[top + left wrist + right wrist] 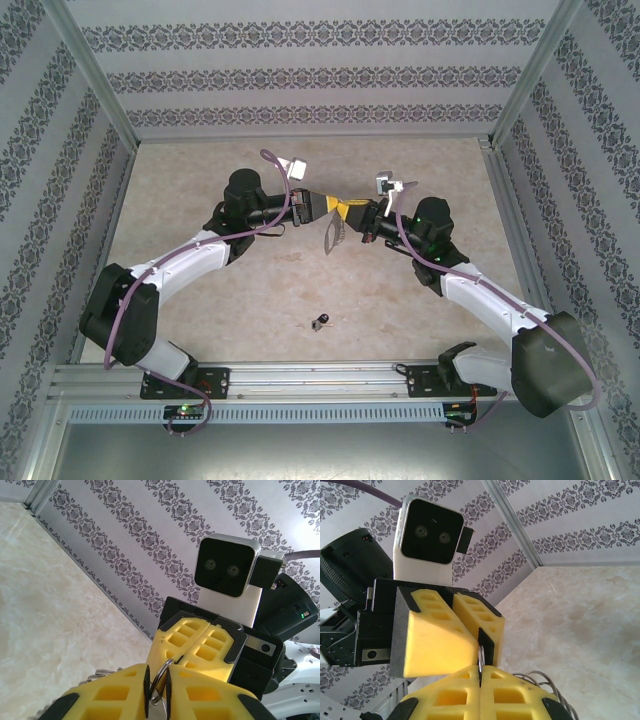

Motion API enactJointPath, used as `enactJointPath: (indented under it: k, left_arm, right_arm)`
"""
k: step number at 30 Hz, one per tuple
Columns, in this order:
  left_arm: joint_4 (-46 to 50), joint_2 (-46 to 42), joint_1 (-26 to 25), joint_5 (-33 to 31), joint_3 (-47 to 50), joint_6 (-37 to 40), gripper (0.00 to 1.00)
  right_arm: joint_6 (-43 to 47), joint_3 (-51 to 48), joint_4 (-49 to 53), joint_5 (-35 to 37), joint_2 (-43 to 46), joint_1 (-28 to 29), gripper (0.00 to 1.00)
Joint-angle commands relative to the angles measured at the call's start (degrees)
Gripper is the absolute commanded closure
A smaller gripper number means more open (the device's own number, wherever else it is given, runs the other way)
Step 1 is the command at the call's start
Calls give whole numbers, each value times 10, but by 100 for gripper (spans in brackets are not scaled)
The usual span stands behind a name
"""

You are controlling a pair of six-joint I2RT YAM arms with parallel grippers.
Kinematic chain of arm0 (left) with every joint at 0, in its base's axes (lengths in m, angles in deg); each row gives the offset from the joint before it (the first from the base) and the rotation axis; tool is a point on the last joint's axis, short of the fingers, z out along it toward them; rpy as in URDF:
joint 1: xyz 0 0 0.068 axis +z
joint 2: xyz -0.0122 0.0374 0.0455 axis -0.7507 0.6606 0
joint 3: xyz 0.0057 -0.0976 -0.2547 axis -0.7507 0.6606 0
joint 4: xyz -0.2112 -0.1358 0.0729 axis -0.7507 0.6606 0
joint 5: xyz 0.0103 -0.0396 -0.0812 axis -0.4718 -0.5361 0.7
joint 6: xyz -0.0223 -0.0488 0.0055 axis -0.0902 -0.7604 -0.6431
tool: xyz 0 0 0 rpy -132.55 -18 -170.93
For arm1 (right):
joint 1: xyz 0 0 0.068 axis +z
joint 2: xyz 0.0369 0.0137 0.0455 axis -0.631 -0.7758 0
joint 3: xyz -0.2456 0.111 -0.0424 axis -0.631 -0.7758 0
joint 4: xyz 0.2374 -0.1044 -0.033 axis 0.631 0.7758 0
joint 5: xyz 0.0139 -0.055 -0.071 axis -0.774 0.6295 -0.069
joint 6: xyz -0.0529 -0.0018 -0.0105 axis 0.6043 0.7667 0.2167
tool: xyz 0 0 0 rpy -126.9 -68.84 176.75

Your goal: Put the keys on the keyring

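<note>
Patterned wallpaper is closing in a pale, marbled surface (200, 170) on three sides. Above its middle, a little toward the far edge, the two arms are meeting tip to tip. The left pincer (325, 205) and the right pincer (356, 212) are facing each other with the keyring (335, 236) between them. Its grey loop is hanging below the yellow pads, clear of the surface.

In both wrist views a thin wire of the keyring is sitting in the seam of each pair of pads. The right pincer is therefore looking closed on it, the left still slightly open around it. This meeting is probably serving to steady the loop in the air and hand it across or turn it, so that its opening is facing a workable way.

The key (320, 321) is lying by itself near the near edge of the surface, roughly midway between the two arm bases and well apart from both pincers. It is not yet threaded on. One pincer will likely be needing to let go and fetch it while the other is keeping the keyring steady.
</note>
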Motion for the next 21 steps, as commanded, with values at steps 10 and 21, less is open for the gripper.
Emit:
enactJointPath:
  k: [10, 21]
  left_arm:
    - [-1, 1, -6, -10, 6, 30, 100]
    - [120, -8, -6, -47, -12, 150, 100]
  right_arm:
    - [-12, -42, 31, 52, 69, -37, 29]
    - [39, -69, 275, 280, 152, -52, 22]
